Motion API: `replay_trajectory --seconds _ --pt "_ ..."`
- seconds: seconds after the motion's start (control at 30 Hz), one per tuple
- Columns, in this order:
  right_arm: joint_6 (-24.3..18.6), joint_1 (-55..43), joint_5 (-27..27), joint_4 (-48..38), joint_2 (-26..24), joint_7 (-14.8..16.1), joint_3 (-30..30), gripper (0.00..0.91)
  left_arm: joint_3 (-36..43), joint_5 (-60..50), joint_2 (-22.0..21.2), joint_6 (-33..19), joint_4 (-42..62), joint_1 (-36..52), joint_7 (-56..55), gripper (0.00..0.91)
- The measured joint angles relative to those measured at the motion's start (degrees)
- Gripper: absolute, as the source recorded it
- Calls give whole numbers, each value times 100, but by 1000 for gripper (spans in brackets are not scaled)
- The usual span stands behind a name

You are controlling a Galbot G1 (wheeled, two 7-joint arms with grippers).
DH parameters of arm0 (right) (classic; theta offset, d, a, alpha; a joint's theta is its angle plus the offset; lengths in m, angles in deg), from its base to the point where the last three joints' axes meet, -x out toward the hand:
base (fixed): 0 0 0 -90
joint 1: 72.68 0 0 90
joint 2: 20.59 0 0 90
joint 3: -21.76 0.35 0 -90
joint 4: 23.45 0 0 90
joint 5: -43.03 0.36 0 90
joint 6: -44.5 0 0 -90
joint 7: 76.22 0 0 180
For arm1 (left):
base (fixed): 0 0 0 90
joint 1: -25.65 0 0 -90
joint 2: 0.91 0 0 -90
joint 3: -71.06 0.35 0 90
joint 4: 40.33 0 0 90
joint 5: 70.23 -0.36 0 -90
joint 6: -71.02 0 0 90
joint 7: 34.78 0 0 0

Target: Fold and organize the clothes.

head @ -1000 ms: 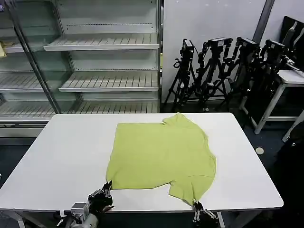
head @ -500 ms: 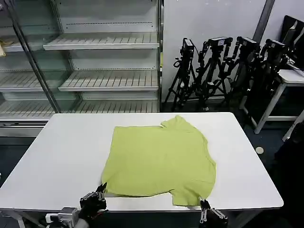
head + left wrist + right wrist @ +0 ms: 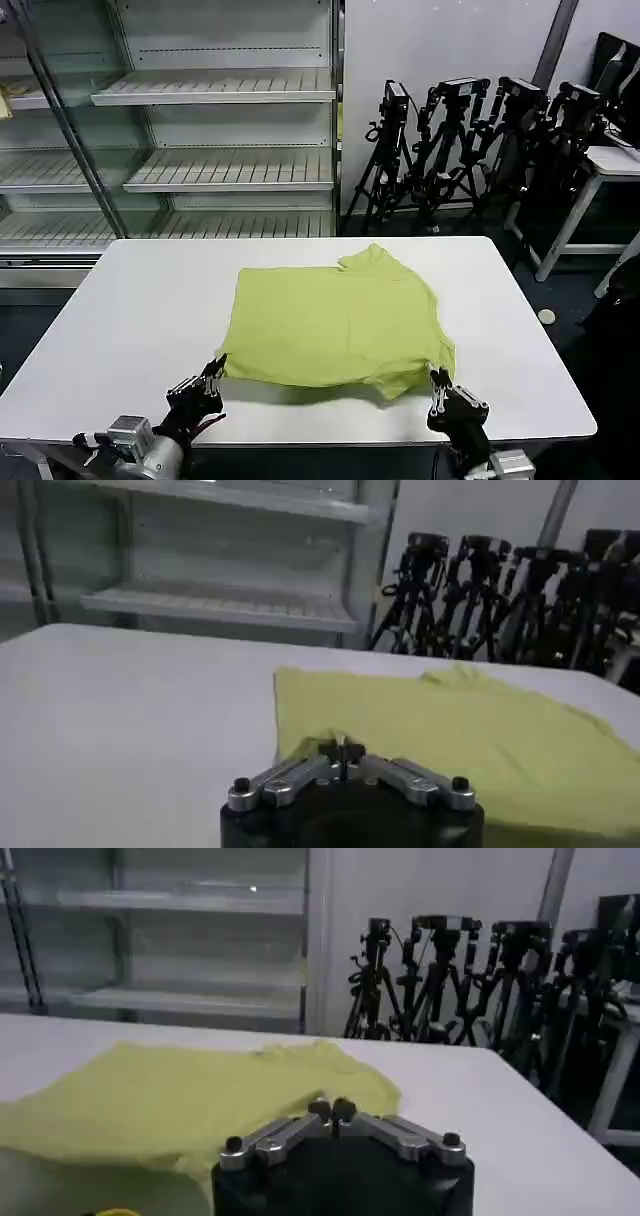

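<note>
The clothes are one lime yellow-green T-shirt (image 3: pixel 335 320) spread on the white table (image 3: pixel 130 300). Its near hem is raised off the tabletop and casts a shadow below. My left gripper (image 3: pixel 214 370) is shut on the shirt's near left corner. My right gripper (image 3: pixel 436 380) is shut on the near right corner, by the sleeve. In the left wrist view the T-shirt (image 3: pixel 450 730) stretches away from the shut left gripper (image 3: pixel 342 748). The right wrist view has the T-shirt (image 3: pixel 180 1098) spread out away from the shut right gripper (image 3: pixel 331 1111).
Empty metal shelving (image 3: pixel 200 130) stands behind the table at the left. A cluster of black tripods (image 3: pixel 470 140) lines the back wall. A smaller white table (image 3: pixel 610 165) sits at the far right. Bare tabletop lies on both sides of the shirt.
Both grippers have risen and moved away from the table's near edge, carrying the shirt's near hem up and toward the far side. The near sleeve is now lifted off the table.
</note>
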Motion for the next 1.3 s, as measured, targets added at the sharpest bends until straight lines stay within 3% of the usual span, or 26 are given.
replay_trajectory --seconds 0.37,0.93,0.97,1.0,1.03,1.07,1.1,1.13,1.3 --pt "46 -950 296 -784 -66 -41 -285 0 221 247 154 -73 628 663 28 20" --pt "92 -1725 228 -1602 121 -51 -616 0 450 379 121 -98 1390 1374 -35 30" --pt "94 -1746 218 -1636 132 -52 -624 202 459 379 123 -98 1419 1400 -36 30" --pt "104 -1759 202 -1667 139 -48 -630 766 471 381 123 -99 1447 1429 -36 91" --pt "118 -1769 188 -1691 144 -42 -641 907 478 383 123 -100 1472 1455 -37 202" --pt "137 -1775 171 -1707 149 -33 -652 907 482 383 121 -104 1493 1477 -36 383" --pt "158 -1780 152 -1722 155 -20 -660 907 488 385 117 -108 1518 1503 -36 705" --pt "171 -1782 137 -1738 162 -10 -663 907 490 385 116 -110 1544 1521 -36 907" --pt "190 -1768 59 -1777 189 25 -650 907 492 388 121 -96 1627 1542 -31 907"
